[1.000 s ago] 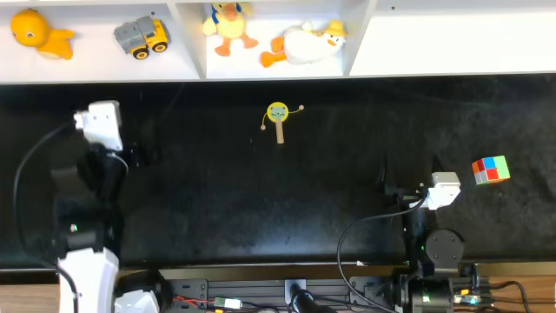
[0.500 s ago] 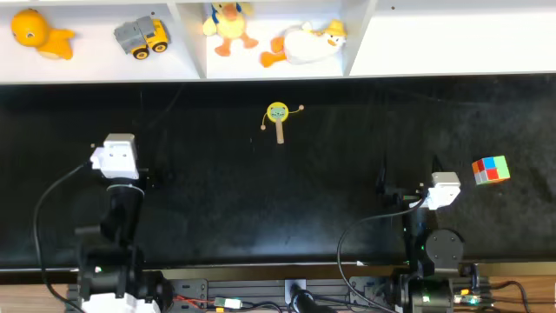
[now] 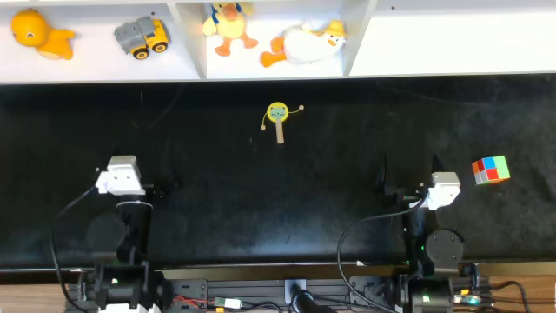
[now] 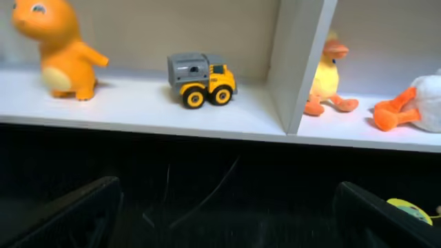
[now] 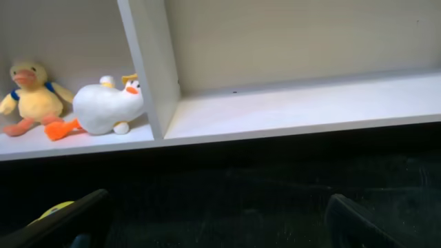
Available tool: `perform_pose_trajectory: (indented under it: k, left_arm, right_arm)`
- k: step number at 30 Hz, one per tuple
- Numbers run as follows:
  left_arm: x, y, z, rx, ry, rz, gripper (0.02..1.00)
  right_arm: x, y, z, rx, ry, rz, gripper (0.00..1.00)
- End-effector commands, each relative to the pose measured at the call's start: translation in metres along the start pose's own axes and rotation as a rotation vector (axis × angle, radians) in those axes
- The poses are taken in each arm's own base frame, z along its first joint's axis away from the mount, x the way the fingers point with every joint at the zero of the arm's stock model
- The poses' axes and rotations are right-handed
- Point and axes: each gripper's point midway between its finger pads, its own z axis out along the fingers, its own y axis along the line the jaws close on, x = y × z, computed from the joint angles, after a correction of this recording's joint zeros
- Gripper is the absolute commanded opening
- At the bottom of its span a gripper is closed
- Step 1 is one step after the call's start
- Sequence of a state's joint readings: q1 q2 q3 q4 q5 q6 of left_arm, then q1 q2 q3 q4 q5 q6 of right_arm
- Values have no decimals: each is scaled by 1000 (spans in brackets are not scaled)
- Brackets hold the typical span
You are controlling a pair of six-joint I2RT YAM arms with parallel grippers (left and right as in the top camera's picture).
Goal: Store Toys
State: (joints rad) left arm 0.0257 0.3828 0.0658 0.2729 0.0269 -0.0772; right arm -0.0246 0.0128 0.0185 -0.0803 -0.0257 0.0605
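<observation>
Matte black worktop (image 3: pixel 261 200) is backed by a smooth white shelf (image 3: pixel 434 35); fingers of left gripper (image 4: pixel 226 215) and right gripper (image 5: pixel 217 215) are seen spread, empty.

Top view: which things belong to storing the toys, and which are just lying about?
Job: rattle, colour cube (unstored); orange toy, truck, yellow duck, white goose (in shelf).
Bystanders: black mat, cables near the bottom edge.
</observation>
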Motion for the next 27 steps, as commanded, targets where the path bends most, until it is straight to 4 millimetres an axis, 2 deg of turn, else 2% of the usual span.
perform_pose_trajectory:
  k: [1,7,15,21,27]
  left_arm:
    - [-18,6,-9,-39,-91,-36,998]
    - [-28,15,-17,-92,-138,-40,996]
    - [-25,16,-23,-95,-130,-40,998]
    - [-6,22,-26,-130,-59,-38,998]
    - [24,30,-27,-174,17,-33,998]
  right_arm:
    - [4,0,0,-1,2,7,996]
    - [4,0,0,-1,2,7,993]
    - [4,0,0,-1,2,7,993]
    - [4,0,0,-1,2,7,996]
    - [4,0,0,-1,2,7,996]
